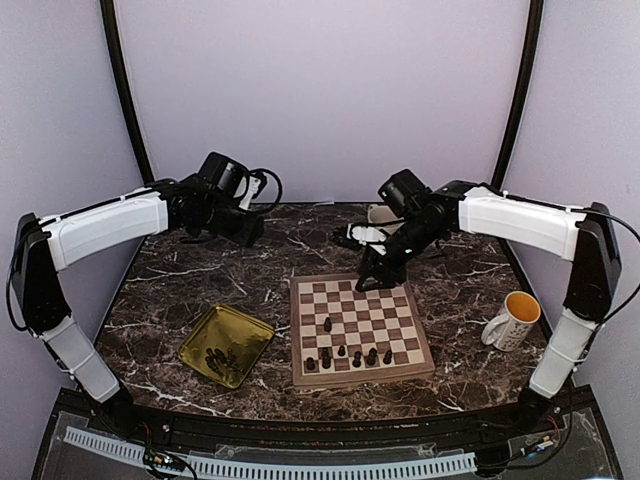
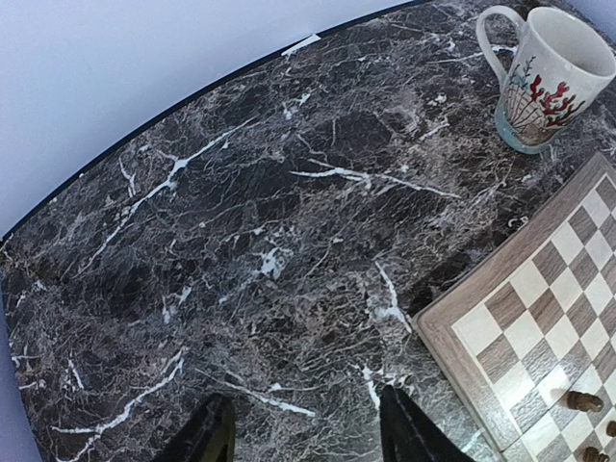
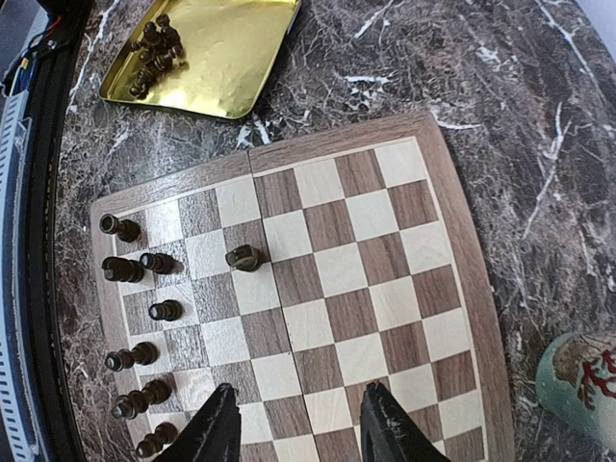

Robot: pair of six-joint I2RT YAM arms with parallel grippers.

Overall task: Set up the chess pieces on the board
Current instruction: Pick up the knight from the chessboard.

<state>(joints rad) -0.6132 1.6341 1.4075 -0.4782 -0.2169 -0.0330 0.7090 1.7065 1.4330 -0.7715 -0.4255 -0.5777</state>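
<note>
Right gripper [image 3: 298, 435] hovers over the board [image 3: 385, 279], fingers well apart, nothing between them. Left gripper [image 2: 303, 438] hangs over the marble table [image 2: 241, 241] just off the board's corner, likewise parted and empty. Several chess pieces [image 3: 154, 262] stand along the board's near rows, one alone further in, and more lie heaped in the gold tray [image 3: 231, 48]. They look light, rigid, smooth and tippy, so I'd pinch each one low across its waist from straight above.

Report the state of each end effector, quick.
Left end effector: open, holding nothing.
Right end effector: open, holding nothing, above the board.
</note>
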